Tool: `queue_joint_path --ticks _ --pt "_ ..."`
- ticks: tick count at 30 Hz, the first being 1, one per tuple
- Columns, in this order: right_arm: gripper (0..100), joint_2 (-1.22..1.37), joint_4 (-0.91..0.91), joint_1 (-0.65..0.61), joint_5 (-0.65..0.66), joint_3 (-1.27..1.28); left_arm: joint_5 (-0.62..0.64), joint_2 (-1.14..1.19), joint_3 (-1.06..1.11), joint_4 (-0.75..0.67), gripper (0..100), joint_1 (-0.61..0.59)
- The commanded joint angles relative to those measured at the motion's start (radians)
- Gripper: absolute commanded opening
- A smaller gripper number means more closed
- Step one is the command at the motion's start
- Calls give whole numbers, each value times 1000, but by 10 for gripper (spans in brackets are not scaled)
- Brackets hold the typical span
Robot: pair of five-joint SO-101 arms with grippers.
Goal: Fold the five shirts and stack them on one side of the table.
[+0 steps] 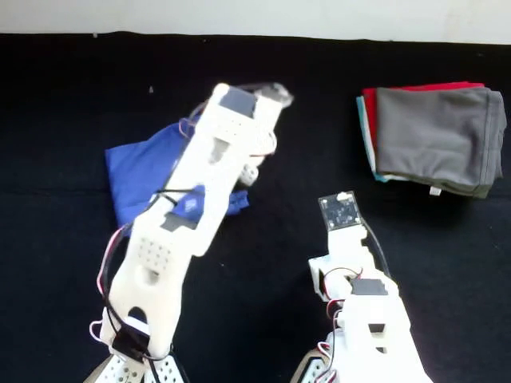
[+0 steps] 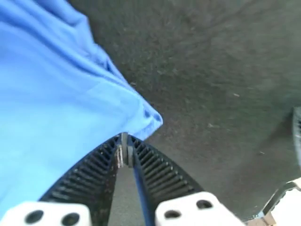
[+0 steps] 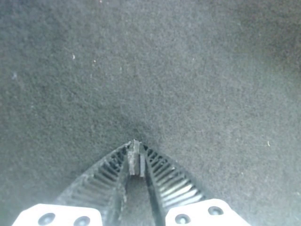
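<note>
A blue shirt (image 1: 148, 171) lies crumpled at the left of the black table, partly under my left arm (image 1: 200, 199). In the left wrist view my left gripper (image 2: 124, 141) is shut on a corner of the blue shirt (image 2: 56, 94), with a strip of blue cloth showing between the fingers. A folded stack (image 1: 435, 140) sits at the far right: a grey shirt on top, red and teal edges beneath. My right gripper (image 3: 135, 146) is shut on nothing, low over bare black cloth, near the front middle of the table.
The black table cover (image 1: 319, 120) lies bare between the blue shirt and the stack. A pale wall strip (image 1: 255, 16) runs along the far edge. My right arm (image 1: 363, 307) stands at the front right.
</note>
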Motion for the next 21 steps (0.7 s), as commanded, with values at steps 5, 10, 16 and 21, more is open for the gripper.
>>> queue_joint_path --ticks 5,10,16,21 --pt "5 -4 -15 10 -3 1 5 -179 8 3 9 -59" --pt "5 -4 -15 10 -3 1 6 -35 71 0 9 -79" --pt "5 -4 -16 10 -3 1 44 113 79 8 9 2" --pt "5 -4 -28 10 -3 2 63 116 76 11 9 50"
